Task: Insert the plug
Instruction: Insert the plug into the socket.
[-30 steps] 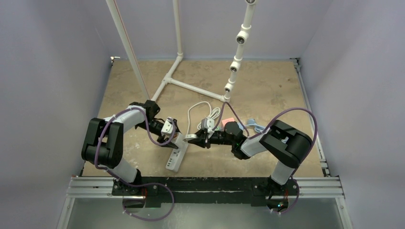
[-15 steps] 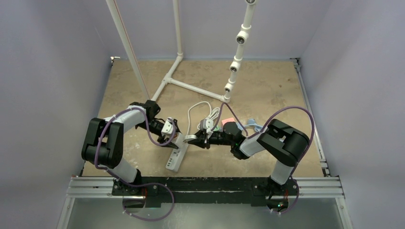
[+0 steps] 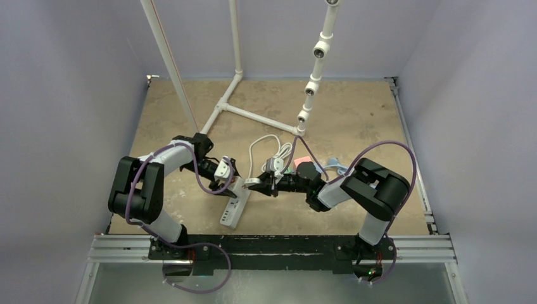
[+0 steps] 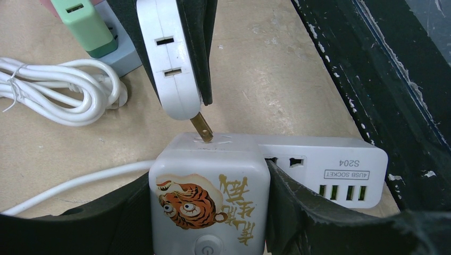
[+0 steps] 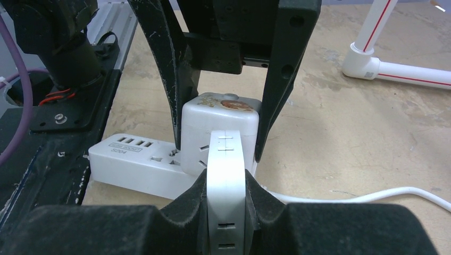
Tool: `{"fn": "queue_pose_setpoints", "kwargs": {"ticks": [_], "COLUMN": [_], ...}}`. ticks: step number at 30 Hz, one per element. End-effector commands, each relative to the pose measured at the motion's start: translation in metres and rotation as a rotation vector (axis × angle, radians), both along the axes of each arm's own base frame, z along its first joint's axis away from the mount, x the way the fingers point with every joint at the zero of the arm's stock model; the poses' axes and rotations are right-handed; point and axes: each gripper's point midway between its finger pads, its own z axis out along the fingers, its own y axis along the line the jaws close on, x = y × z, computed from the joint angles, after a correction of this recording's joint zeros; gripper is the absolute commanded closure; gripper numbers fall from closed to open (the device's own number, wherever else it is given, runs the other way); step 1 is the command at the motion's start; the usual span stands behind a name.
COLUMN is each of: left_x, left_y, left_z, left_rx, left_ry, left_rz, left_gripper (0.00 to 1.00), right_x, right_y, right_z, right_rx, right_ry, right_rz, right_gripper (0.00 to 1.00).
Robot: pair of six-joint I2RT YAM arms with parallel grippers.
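Note:
The plug (image 5: 226, 175) is a flat white adapter, and my right gripper (image 5: 226, 197) is shut on it. Its brass prong (image 4: 202, 127) touches the slotted side face of the white socket cube (image 4: 210, 196) with a tiger sticker. The cube is the raised end of the power strip (image 4: 330, 167). My left gripper (image 4: 210, 178) is shut on the cube's two sides, its fingers (image 5: 173, 79) reaching down around it. In the top view the plug (image 3: 253, 182) and right gripper (image 3: 258, 183) meet the left gripper (image 3: 235, 182) over the strip (image 3: 232, 212).
A coiled white cable (image 4: 64, 93) and a green charger (image 4: 88, 24) lie just beyond the plug. A white pipe frame (image 3: 253, 115) stands at the back of the table. The black base rail (image 4: 372, 79) runs close to the strip's USB end.
The right gripper with the plug has not moved. The left arm has not moved.

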Motion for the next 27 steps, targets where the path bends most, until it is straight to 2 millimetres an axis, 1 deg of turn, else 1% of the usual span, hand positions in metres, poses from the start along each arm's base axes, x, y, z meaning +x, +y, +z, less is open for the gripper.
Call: {"fn": "queue_pose_setpoints", "kwargs": {"ticks": [1,9,20,27], "left_x": [-0.0031,-0.0041,-0.0049,-0.0041], "left_y": [-0.0103,-0.0104,-0.0103,-0.0113], "left_z": [0.0152,0.0151,0.0151,0.0157], "left_rx": [-0.085,-0.086,-0.087,-0.091], "left_ry": [-0.001,0.0,-0.002,-0.004], "left_rz": [-0.006,-0.01,-0.013,-0.014], "left_gripper": [0.98,0.99,1.0,1.0], "right_x": [0.0055,0.0054,0.0142,0.0132], "right_y": [0.0054,0.0049,0.0022,0.0009], "right_z": [0.0102,0.0028,0.0078,0.0022], "right_rx": [0.042,0.024,0.056,0.041], "right_ry": [-0.042,-0.041,-0.056,-0.059], "right_rz": [-0.013,-0.009,-0.067,-0.064], "right_gripper": [1.0,1.0,1.0,1.0]}}
